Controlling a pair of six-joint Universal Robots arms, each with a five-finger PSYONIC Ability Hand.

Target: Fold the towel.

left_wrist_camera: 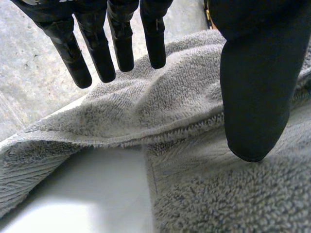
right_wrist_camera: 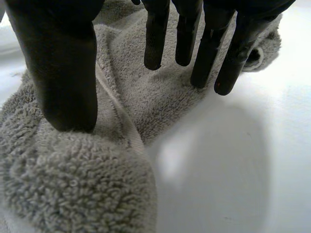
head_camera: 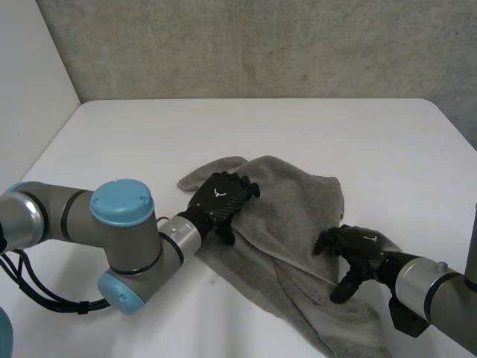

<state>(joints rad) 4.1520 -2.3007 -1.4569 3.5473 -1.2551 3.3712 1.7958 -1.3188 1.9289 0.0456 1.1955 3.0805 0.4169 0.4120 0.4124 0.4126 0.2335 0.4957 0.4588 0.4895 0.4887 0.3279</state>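
I get a soft, even light from overhead that keeps the white counter (head_camera: 298, 127) bright right out to its far edge and both far corners, while the concrete wall (head_camera: 261, 45) behind it sits a shade dimmer. The towel (head_camera: 298, 216) takes that light gently, with only faint dark lines along its folds and under its raised edges. In both wrist views I see a pale, washed-out sheen on the bare counter just beside the towel's edge.

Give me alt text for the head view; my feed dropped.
A crumpled grey towel lies on the white table. The left hand rests open on its left side; the right hand is open at its right edge.
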